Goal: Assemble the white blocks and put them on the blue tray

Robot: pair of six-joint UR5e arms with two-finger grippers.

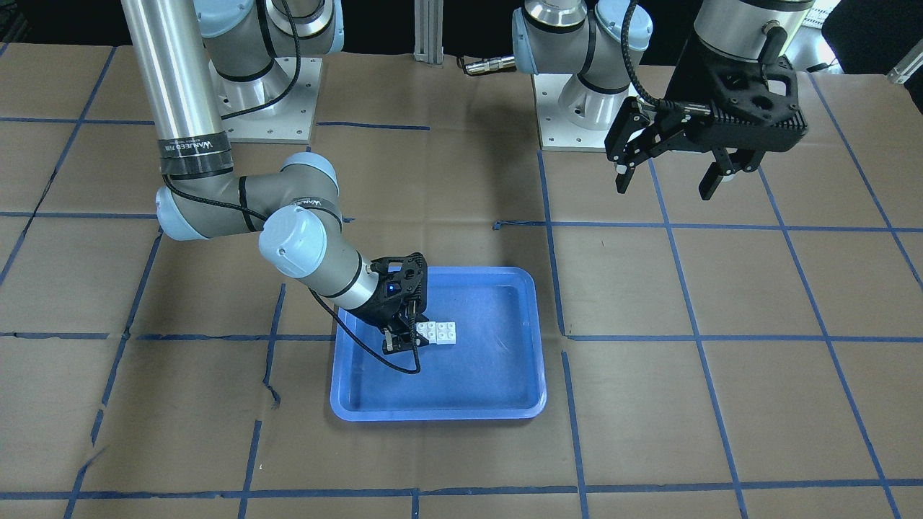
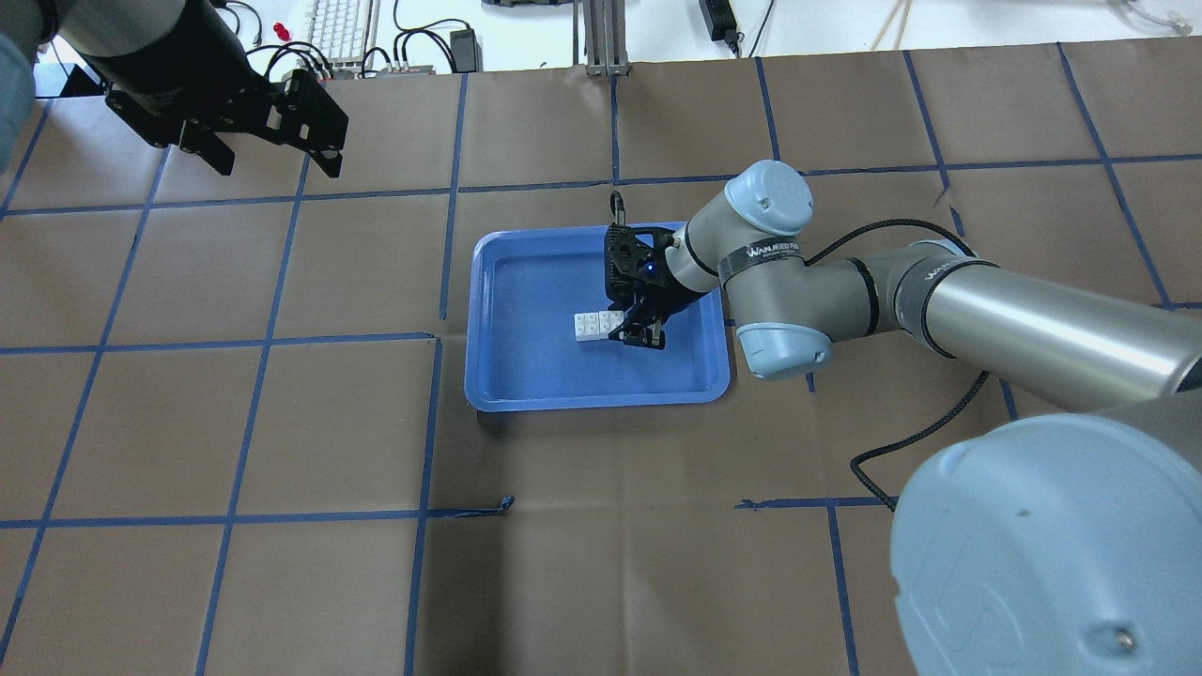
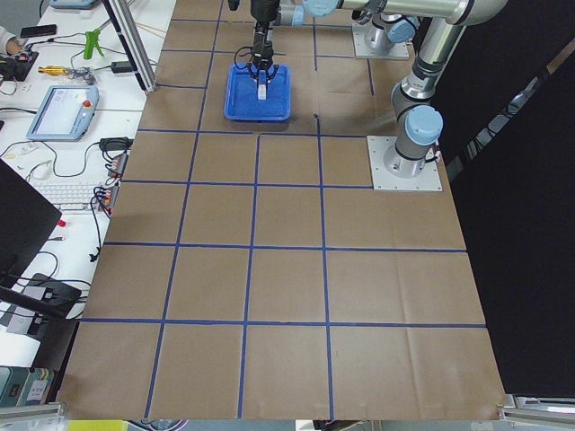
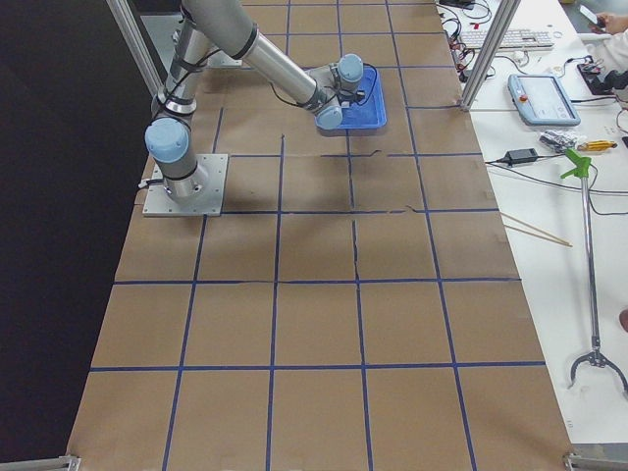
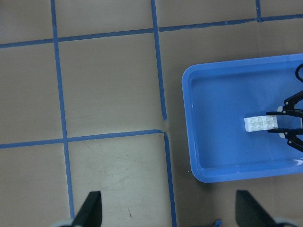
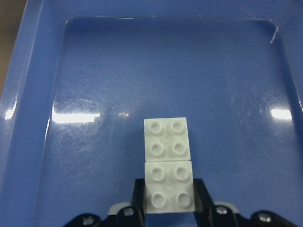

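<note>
Two white blocks (image 1: 436, 331) lie end to end, touching, on the floor of the blue tray (image 1: 476, 375). My right gripper (image 1: 400, 344) reaches low into the tray, and its fingers (image 6: 138, 191) close on both sides of the nearer block (image 6: 169, 189). The farther block (image 6: 166, 137) sticks out in front of the fingers. In the overhead view the blocks (image 2: 593, 325) sit near the tray's (image 2: 526, 366) middle. My left gripper (image 1: 667, 180) hangs open and empty, high above the table and far from the tray.
The table is covered in brown paper with a blue tape grid (image 2: 441, 338). Both arm bases (image 1: 577, 108) stand at the robot's edge. The right arm's elbow and cable (image 2: 892, 432) lie beside the tray.
</note>
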